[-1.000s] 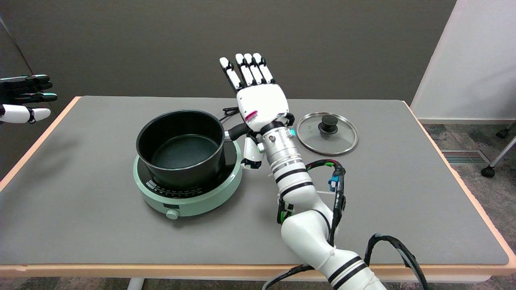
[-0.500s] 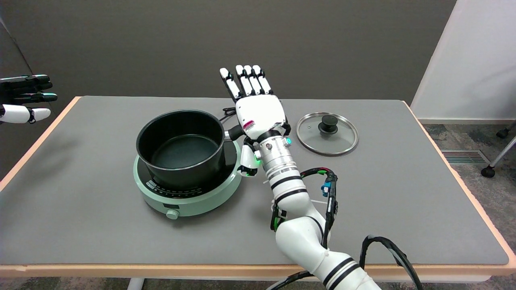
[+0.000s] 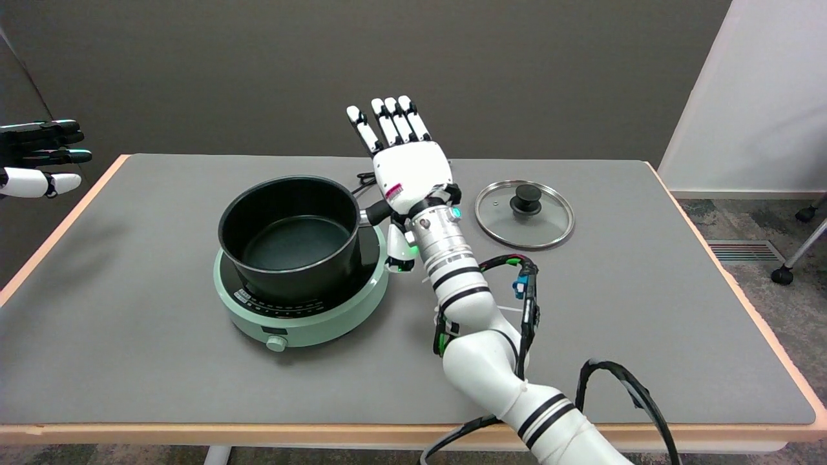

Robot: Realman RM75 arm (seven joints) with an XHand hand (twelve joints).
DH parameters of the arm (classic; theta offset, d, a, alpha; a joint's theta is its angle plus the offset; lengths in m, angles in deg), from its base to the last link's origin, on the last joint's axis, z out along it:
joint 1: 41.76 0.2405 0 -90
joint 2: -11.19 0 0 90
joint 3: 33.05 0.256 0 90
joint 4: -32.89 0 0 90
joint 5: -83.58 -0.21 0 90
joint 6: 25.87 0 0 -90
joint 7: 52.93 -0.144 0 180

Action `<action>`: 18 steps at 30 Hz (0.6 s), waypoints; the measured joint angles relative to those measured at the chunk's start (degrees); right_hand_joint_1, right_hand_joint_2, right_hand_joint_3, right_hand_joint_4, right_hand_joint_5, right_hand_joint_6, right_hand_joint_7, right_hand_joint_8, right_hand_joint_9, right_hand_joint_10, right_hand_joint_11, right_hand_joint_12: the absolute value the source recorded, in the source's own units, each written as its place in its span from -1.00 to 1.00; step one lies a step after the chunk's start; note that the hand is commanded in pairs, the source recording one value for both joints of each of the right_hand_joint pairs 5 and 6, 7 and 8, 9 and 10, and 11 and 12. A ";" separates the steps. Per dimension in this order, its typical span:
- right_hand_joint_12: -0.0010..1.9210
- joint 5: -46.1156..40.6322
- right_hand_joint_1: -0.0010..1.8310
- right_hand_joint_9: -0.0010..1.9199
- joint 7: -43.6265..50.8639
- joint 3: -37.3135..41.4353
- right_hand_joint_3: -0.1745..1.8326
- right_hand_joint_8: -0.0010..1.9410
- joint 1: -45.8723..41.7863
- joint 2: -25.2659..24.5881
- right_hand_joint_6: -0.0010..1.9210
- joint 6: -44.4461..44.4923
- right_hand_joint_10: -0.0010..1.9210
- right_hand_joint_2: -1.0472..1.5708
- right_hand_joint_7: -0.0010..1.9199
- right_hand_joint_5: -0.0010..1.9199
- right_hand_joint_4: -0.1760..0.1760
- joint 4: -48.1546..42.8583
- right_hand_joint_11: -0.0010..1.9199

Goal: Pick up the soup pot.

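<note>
A black soup pot (image 3: 292, 234) stands without its lid on a pale green induction cooker (image 3: 303, 310) at the table's middle left. Its short black handle (image 3: 378, 211) sticks out to the right. My right hand (image 3: 406, 165) hovers just right of the pot, over the handle, which runs under the palm. The fingers are stretched straight and point away from me; the thumb (image 3: 400, 248) hangs down below the handle. Nothing is in the hand, and the far end of the handle is hidden behind it.
A glass lid (image 3: 524, 214) with a black knob lies flat on the grey table (image 3: 646, 310) to the right of my hand. A black cable (image 3: 367, 177) runs behind the pot. The idle left hand (image 3: 39, 157) hangs at the upper left.
My right hand and forearm have shifted a little left, toward the pot's handle, dipping and then rising slightly. The fingers stay stretched out. The pot has not moved.
</note>
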 measured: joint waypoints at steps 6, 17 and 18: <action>-0.99 -0.33 0.40 -0.99 2.17 0.33 0.52 -0.99 1.12 0.64 -0.99 -2.25 -0.99 -0.94 -0.99 -0.99 0.73 0.00 -0.99; -0.99 -0.77 0.40 -0.99 4.93 1.40 0.49 -0.99 2.06 1.16 -0.99 -4.46 -0.99 -0.93 -0.99 -0.99 0.74 0.78 -0.99; -0.99 -0.79 0.40 -0.99 5.07 1.55 0.49 -0.99 2.09 1.17 -0.99 -4.58 -0.99 -0.93 -0.99 -0.99 0.74 0.90 -0.99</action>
